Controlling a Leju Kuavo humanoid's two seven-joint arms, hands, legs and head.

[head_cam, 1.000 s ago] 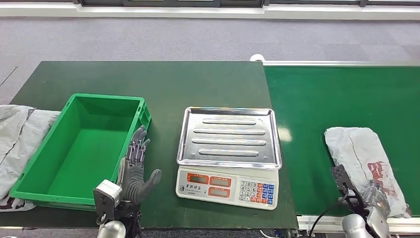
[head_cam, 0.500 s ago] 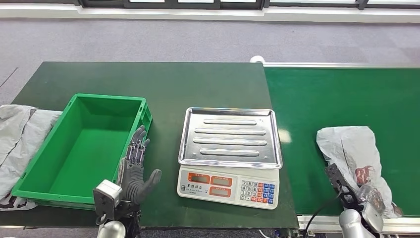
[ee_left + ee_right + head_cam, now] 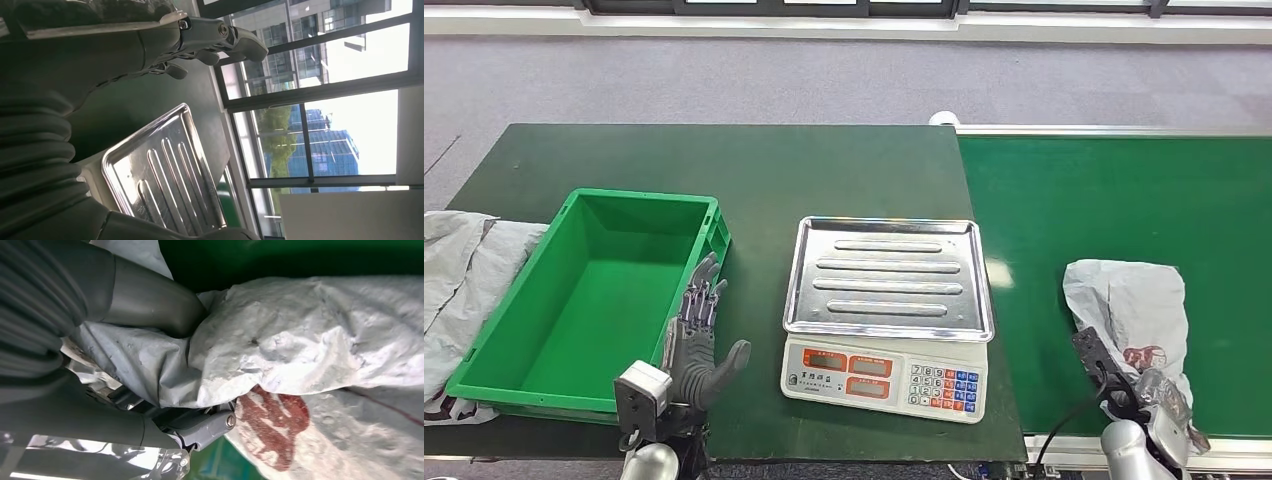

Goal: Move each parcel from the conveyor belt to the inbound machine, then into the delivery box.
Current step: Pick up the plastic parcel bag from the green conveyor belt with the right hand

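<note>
On conveyor belt (image 3: 1114,190), near edge: grey parcel (image 3: 1134,300) | right hand (image 3: 150,405) grips its bunched end, thumb and fingers closed on plastic | left hand (image 3: 696,340) empty, fingers spread, between green box (image 3: 494,375) and scale (image 3: 886,300)

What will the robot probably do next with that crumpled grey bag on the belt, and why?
Probably lift it toward the silver-trayed weighing scale. The right hand already grips the crumpled grey plastic parcel on the green conveyor belt, and the scale's tray sits bare.
</note>
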